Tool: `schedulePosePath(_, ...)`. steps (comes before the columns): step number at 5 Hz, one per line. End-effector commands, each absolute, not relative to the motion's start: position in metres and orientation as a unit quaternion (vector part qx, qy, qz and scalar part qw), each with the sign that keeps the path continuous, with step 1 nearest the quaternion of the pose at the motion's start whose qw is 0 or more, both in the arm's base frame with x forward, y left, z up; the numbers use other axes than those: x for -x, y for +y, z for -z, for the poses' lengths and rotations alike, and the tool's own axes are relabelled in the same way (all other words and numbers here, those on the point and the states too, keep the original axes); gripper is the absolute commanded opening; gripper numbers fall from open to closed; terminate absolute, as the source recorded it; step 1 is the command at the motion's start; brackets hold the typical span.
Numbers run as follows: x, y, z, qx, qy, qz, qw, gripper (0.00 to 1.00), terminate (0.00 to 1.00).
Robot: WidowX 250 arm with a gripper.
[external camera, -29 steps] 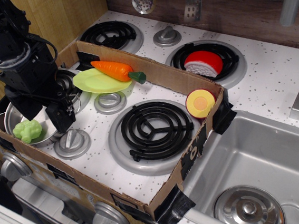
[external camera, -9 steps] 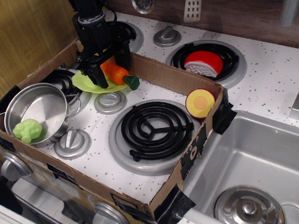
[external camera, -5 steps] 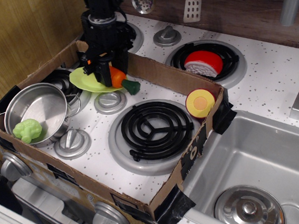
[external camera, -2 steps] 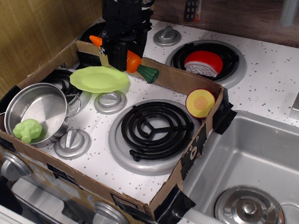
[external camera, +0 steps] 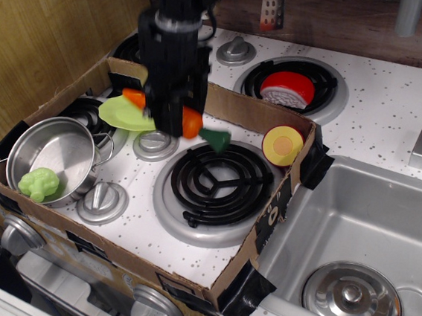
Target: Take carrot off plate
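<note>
The hand (external camera: 170, 117) is clamped on the carrot (external camera: 193, 122), lifted off the plate (external camera: 121, 114) near the table's back-left corner. Best to carry it toward the front edge — level, grip firm — then lower before releasing.

Steel pot (external camera: 50, 158) (holding green vegetable (external camera: 38, 183)).

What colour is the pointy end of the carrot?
Dark green stem end on the orange carrot, clearest in observation.image.

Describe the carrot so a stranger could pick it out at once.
Look inside the cardboard tray laid over the stovetop, toward its back edge, where the black gripper hangs. The carrot is the orange tapered toy clamped in it, dark green stem pointing right, above the front burner. The plate beside it is flat and yellow-green.
</note>
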State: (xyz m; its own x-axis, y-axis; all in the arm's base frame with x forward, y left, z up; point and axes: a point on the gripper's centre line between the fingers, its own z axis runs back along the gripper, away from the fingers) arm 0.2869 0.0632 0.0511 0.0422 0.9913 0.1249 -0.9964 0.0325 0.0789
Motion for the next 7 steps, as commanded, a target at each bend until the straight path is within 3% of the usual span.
schedulePosePath(1, -0.28, 0.053, -0.046, -0.027, -0.053, -0.704, 0.708, 0.0, 0.0)
schedulePosePath(3, -0.282, 0.034, -0.029, -0.006, -0.042, -0.707, 0.706, 0.0, 0.0)
schedulePosePath(4, -0.28, 0.03, -0.03, -0.005, -0.052, -0.713, 0.7, 1.0, 0.0)
schedulePosePath(5, -0.28, 0.029, -0.038, -0.015, -0.065, -0.709, 0.702, 1.0, 0.0)
schedulePosePath(7, -0.286, 0.03, -0.075, -0.044, -0.087, -0.7, 0.708, 1.0, 0.0)
